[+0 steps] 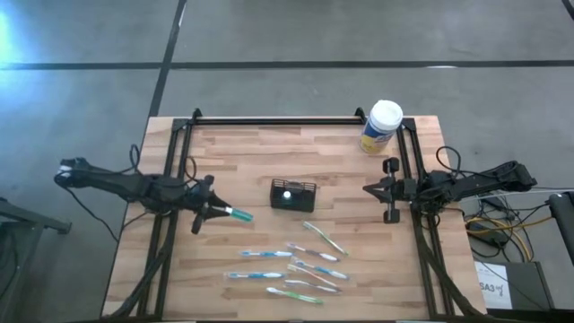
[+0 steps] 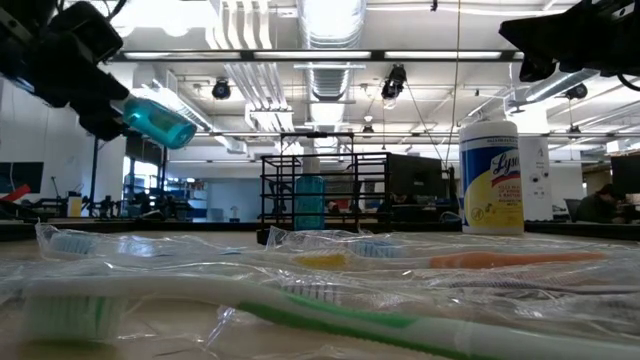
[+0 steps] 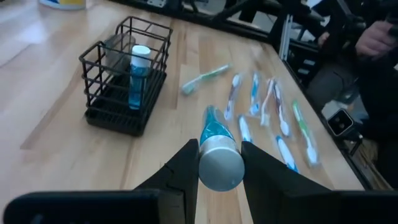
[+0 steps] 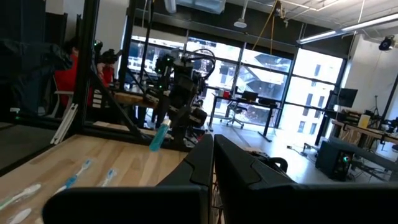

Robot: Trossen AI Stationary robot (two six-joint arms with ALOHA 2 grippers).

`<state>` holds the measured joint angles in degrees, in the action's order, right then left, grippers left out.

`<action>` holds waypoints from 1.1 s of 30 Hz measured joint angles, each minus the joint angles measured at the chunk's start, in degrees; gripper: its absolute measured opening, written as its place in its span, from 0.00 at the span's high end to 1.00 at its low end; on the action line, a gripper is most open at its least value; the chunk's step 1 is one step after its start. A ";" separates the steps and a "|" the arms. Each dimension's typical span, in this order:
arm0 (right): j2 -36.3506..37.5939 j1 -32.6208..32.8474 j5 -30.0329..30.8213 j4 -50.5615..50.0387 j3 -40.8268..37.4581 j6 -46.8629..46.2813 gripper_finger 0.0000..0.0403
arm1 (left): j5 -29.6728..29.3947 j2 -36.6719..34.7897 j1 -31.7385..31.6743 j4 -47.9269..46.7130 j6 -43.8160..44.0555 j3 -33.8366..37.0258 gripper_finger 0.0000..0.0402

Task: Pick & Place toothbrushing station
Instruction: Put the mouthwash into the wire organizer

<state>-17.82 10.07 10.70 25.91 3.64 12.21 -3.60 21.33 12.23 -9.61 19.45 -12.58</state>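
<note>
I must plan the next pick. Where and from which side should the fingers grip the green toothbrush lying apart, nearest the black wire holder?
Grip the green toothbrush at mid-handle, coming straight down from above, with the fingers across its narrow width. It lies flat and diagonal on the table, apart from the other brushes, so both its sides are free.

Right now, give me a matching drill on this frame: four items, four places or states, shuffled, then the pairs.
Items:
1. left pincer
2. right pincer
3. black wire holder
4. yellow canister

Places or states:
A. at the table's far right corner
B. mid-table, one blue tube standing in it
C. shut on a teal tube, off the table, left of the holder
D. shut and holding nothing, at the table's right edge

Pairs: 1-C, 2-D, 3-B, 4-A
</note>
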 joint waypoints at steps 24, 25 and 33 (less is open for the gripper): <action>0.00 0.00 0.00 -0.04 0.00 -0.17 0.97 | -13.12 28.74 -0.88 -31.93 -3.43 -44.85 0.76; 0.00 0.00 0.01 -0.08 0.00 -0.17 0.97 | -13.16 31.71 -1.45 -33.39 -3.53 -48.40 0.76; 0.02 0.02 0.00 -0.44 0.00 -0.05 0.97 | -12.95 54.82 -7.34 -46.94 -7.70 -74.53 0.76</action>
<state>-17.80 10.09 10.70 25.47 3.64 12.15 -16.54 76.16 4.89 -56.55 11.75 -87.11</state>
